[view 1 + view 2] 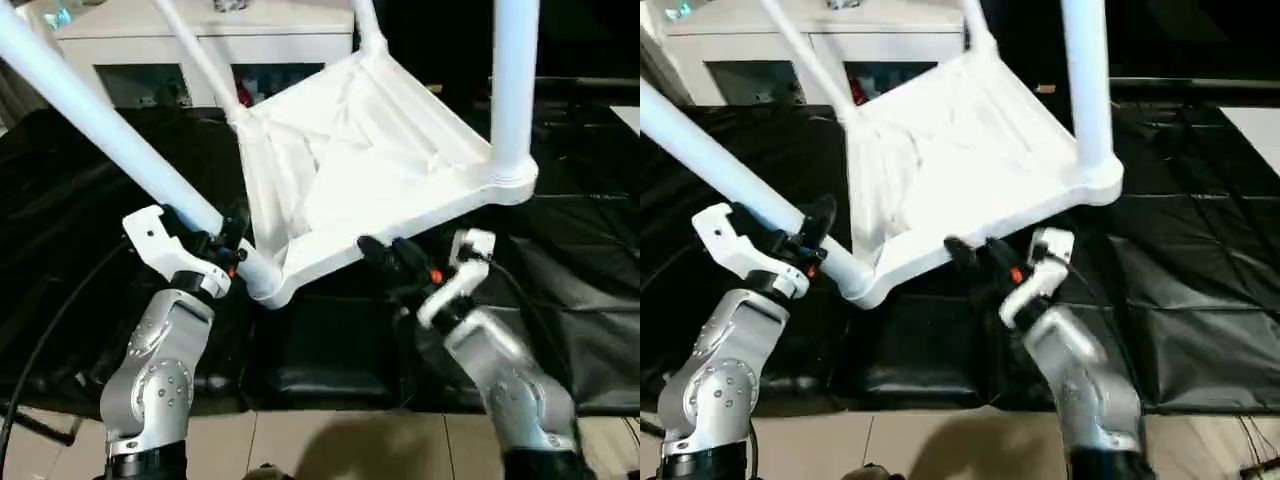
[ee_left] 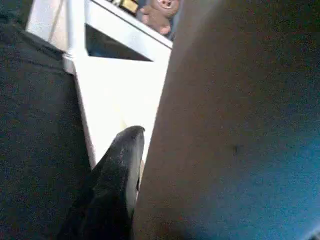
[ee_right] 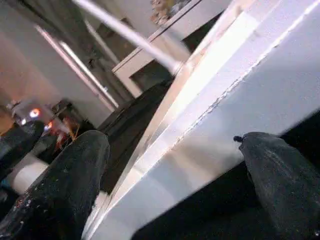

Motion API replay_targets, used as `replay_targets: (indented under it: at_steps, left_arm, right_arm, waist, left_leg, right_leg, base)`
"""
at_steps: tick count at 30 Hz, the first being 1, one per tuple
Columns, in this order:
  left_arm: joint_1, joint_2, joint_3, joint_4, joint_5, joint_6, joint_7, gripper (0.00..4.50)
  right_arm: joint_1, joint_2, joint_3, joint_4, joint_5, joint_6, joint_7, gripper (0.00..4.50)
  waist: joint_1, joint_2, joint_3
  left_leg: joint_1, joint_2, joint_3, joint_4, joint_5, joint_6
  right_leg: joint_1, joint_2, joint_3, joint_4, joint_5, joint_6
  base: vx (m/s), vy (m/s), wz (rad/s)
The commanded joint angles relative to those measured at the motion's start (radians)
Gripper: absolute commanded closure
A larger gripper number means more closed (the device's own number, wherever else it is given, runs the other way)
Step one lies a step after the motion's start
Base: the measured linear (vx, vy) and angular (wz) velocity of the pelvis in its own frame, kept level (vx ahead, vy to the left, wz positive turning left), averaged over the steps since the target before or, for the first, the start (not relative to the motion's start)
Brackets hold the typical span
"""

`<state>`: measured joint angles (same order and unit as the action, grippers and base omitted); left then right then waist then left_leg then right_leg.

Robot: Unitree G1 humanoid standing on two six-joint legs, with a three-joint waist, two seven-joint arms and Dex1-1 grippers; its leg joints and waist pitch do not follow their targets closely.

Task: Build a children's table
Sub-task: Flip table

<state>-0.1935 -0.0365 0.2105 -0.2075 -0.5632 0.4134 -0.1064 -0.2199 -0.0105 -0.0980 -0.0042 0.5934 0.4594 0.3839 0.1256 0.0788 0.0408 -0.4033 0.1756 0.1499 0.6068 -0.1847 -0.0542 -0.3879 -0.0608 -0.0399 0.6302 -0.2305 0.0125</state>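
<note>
Upside down over the black table (image 1: 580,330), children's table (image 1: 370,160), apparently all four legs socketed. Left gripper (image 1: 222,243) fingers clamped on near-left leg (image 1: 110,135); right gripper (image 1: 392,258) fingers apart in front of near rim. Left: turning upright.

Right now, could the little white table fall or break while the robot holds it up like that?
Maybe. The children's table is tilted, upside down, above the black-sheeted table. The left gripper grips one leg, so that leg might slip or twist in its socket. The right gripper doesn't hold the top's edge yet, so the table could slide off.
</note>
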Motion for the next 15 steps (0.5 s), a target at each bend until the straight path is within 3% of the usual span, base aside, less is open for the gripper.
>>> replay_targets:
  at_steps: [1, 4, 6, 8, 12, 15]
  left_arm:
    - [-0.002, -0.028, -0.005, -0.031, -0.079, 0.009, -0.034, 2.42]
    - [-0.003, -0.031, -0.003, -0.032, -0.084, 0.007, -0.043, 2.42]
    - [-0.003, -0.031, -0.007, -0.035, -0.091, 0.009, -0.049, 2.42]
    - [-0.004, -0.032, -0.01, -0.038, -0.096, 0.011, -0.052, 2.42]
    - [0.0, -0.03, -0.019, -0.042, -0.093, 0.015, -0.062, 2.42]
    - [0.002, -0.029, -0.021, -0.044, -0.09, 0.022, -0.069, 2.42]
  right_arm:
    - [-0.039, 0.014, -0.038, 0.052, 0.002, 0.017, -0.056, 0.0]
    - [-0.109, 0.042, -0.085, 0.151, 0.004, -0.002, -0.139, 0.0]
    - [-0.176, 0.066, -0.132, 0.232, 0.031, -0.021, -0.186, 0.0]
    - [-0.216, 0.074, -0.153, 0.276, 0.046, -0.034, -0.198, 0.0]
    - [-0.293, 0.087, -0.183, 0.364, 0.057, -0.057, -0.197, 0.0]
    - [-0.334, 0.101, -0.21, 0.415, 0.071, -0.06, -0.199, 0.0]
  waist:
    - [-0.006, -0.02, -0.061]
    - [-0.021, -0.018, -0.064]
    - [-0.019, -0.017, -0.063]
    - [-0.019, -0.016, -0.064]
    - [-0.009, -0.014, -0.07]
    - [-0.01, -0.015, -0.07]
  left_leg:
    - [0.013, 0.04, -0.011, -0.07, -0.085, 0.005]
    - [0.016, 0.036, -0.009, -0.068, -0.075, -0.001]
    - [0.016, 0.036, -0.006, -0.067, -0.076, 0.003]
    - [0.017, 0.038, -0.006, -0.066, -0.076, 0.007]
    - [0.018, 0.039, -0.005, -0.06, -0.022, 0.021]
    - [0.016, 0.038, -0.004, -0.06, -0.03, 0.024]
  right_leg:
    - [0.041, -0.067, 0.037, -0.07, -0.001, -0.136]
    - [0.04, -0.068, 0.036, -0.069, 0.002, -0.153]
    - [0.04, -0.067, 0.036, -0.07, -0.007, -0.156]
    - [0.039, -0.068, 0.036, -0.068, 0.0, -0.157]
    - [0.04, -0.065, 0.035, -0.058, 0.097, -0.159]
    - [0.042, -0.067, 0.033, -0.056, 0.099, -0.172]
  base:
    - [0.0, 0.0, 0.0]
    - [0.0, 0.0, 0.0]
    - [0.0, 0.0, 0.0]
    - [0.0, 0.0, 0.0]
    - [0.0, 0.0, 0.0]
    - [0.0, 0.0, 0.0]
